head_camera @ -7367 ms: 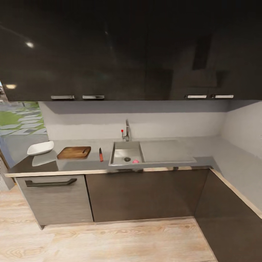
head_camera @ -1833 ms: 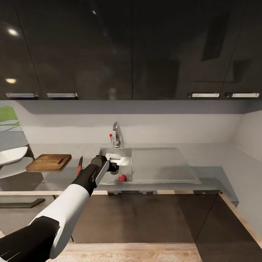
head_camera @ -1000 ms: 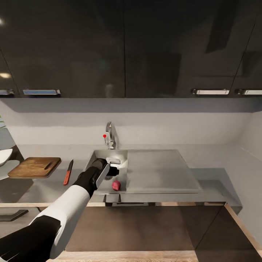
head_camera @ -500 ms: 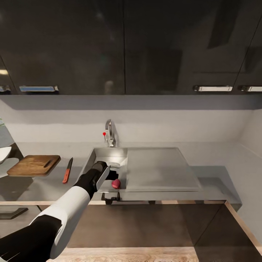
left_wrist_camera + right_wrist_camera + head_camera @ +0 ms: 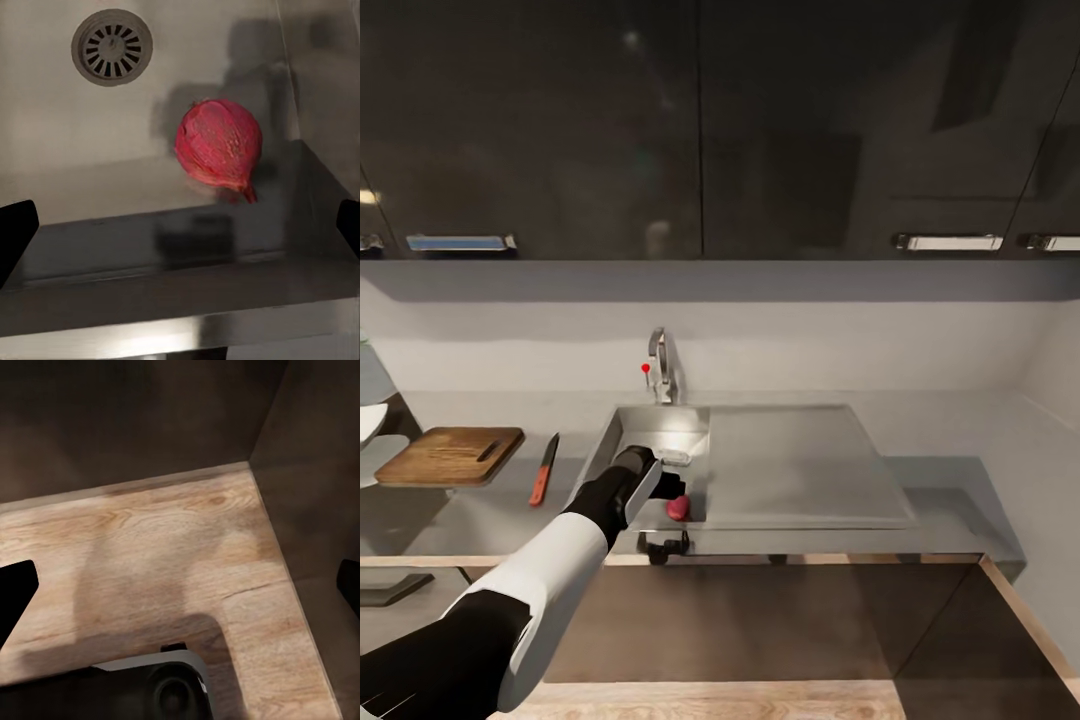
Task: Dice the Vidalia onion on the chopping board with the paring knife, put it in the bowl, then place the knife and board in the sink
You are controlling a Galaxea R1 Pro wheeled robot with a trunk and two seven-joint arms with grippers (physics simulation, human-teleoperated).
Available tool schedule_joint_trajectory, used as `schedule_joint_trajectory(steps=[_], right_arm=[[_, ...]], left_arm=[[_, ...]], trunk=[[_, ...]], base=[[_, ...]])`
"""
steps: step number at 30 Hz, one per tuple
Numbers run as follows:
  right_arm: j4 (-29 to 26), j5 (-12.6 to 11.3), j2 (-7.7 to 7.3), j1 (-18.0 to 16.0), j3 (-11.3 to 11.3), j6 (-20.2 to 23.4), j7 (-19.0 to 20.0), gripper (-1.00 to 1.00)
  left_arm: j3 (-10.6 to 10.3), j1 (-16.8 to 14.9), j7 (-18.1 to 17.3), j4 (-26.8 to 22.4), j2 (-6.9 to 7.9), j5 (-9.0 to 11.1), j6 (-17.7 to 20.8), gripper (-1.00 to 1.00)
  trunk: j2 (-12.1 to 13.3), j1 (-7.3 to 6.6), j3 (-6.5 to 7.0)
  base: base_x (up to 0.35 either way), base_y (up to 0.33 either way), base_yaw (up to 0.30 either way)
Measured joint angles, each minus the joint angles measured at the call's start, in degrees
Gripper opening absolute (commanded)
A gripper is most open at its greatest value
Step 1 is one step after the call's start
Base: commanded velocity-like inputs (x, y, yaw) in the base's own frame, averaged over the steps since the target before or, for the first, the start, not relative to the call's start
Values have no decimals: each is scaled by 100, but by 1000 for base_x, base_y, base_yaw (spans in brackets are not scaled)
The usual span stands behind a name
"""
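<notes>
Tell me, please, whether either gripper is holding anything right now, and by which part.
Nothing is held. The open left gripper hovers over the small pinkish-red onion lying in the grey steel sink; the right gripper is open too.

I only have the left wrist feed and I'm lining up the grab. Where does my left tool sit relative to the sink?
Observer: The left tool hangs over the basin of the sink, close to the Vidalia onion, which lies by the front wall.
Operator: Where is the board?
Observer: The chopping board lies on the countertop left of the sink, with the paring knife between them.
Operator: My other arm?
Observer: The right tool is open, facing the wooden floor.
</notes>
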Motion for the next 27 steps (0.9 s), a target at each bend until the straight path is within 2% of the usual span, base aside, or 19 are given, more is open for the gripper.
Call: schedule_joint_trajectory(steps=[11, 27], right_arm=[[10, 1, 14, -2, 0, 0, -2, 100], [9, -6, 21, -3, 0, 39, -2, 100]], left_arm=[[3, 0, -3, 97, 8, 0, 0, 100], [13, 0, 0, 215, 26, 0, -9, 100]], trunk=[[0, 0, 0], [1, 2, -16]], base=[[194, -88, 0], [14, -6, 0]])
